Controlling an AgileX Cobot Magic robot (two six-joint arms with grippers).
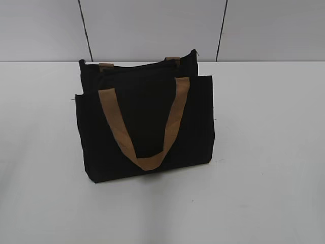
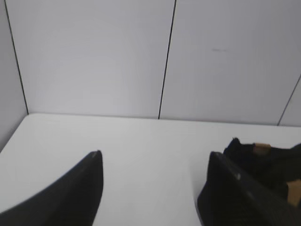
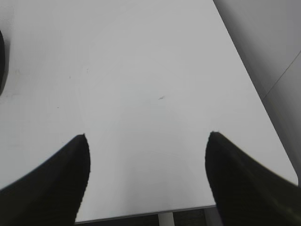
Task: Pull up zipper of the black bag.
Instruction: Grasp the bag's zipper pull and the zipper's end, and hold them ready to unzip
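Standing upright on the white table [image 1: 274, 152], the black bag [image 1: 147, 127] runs its long axis left to right in the exterior view, front panel facing the camera, one tan handle [image 1: 144, 127] hanging down it. The zipper cannot be made out. Left gripper [image 2: 155, 169] and right gripper [image 3: 146, 155] are both spread wide, holding nothing.

Left gripper [image 2: 155, 162] jaws spread wide, empty; right gripper [image 3: 148, 143] likewise spread, empty.

No readable text, label, brand, number or sign appears in any view.
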